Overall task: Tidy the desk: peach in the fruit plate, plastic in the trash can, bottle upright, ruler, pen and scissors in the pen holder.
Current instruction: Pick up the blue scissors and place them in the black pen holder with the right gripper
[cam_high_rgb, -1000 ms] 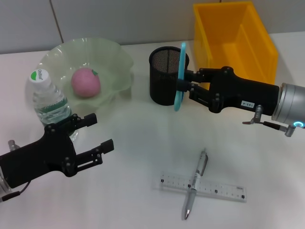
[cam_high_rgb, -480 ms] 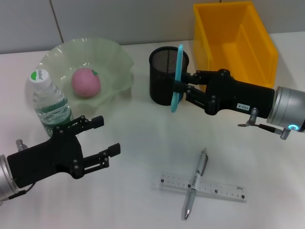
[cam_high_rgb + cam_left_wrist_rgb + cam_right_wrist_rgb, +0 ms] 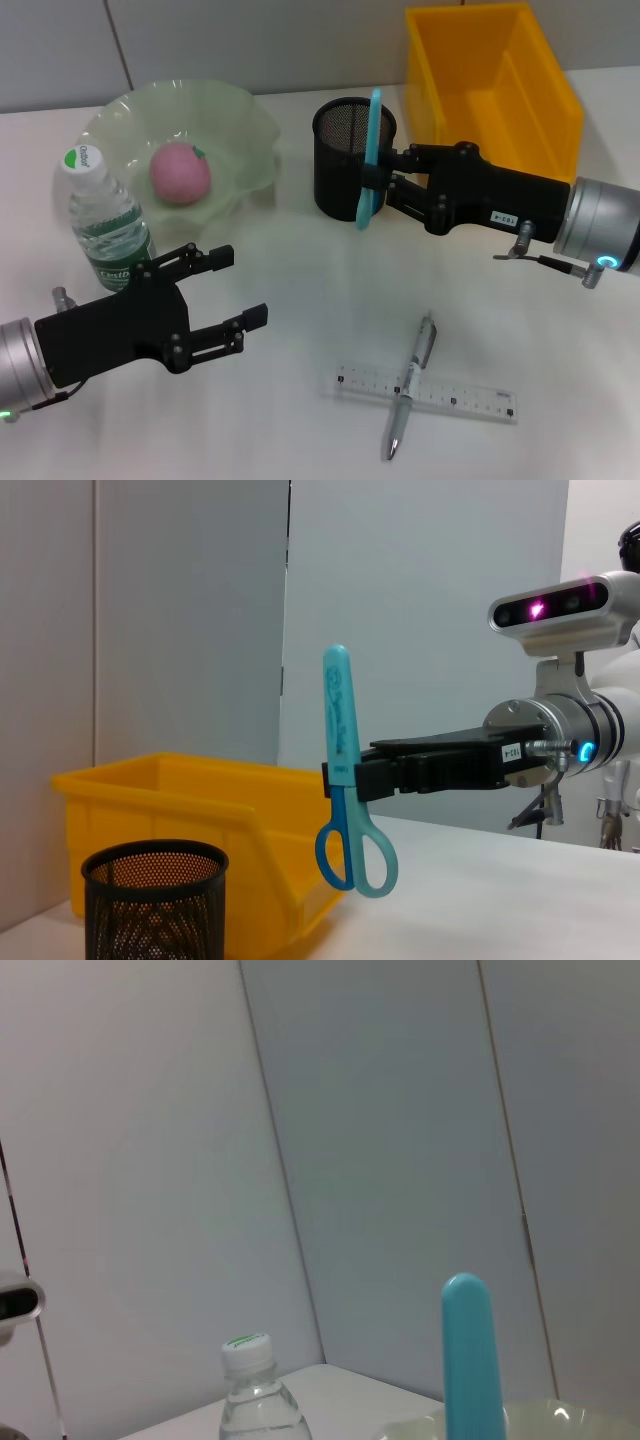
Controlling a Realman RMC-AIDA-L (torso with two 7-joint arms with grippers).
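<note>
One pair of blue scissors (image 3: 368,160), sheathed, handles down, clenched by right gripper (image 3: 378,181).

Count, this moment:
- grippers: 2 — left gripper (image 3: 225,290), right gripper (image 3: 372,180)
- scissors (image 3: 369,160): 1 pair, blue, sheathed
- pen holder (image 3: 345,172): 1, black mesh
- yellow bin (image 3: 545,90): 1
- fruit plate (image 3: 250,120): 1, pale green, wavy rim
- peach (image 3: 180,172): 1
- water bottle (image 3: 105,225): 1, one white cap with green mark
- pen (image 3: 411,384): 1, silver
- ruler (image 3: 470,398): 1, clear

Totals: 7 loose or container items on the white table (image 3: 300,420); 3 of them containers (holder, bin, plate); 3 stationery pieces (scissors, pen, ruler)
</note>
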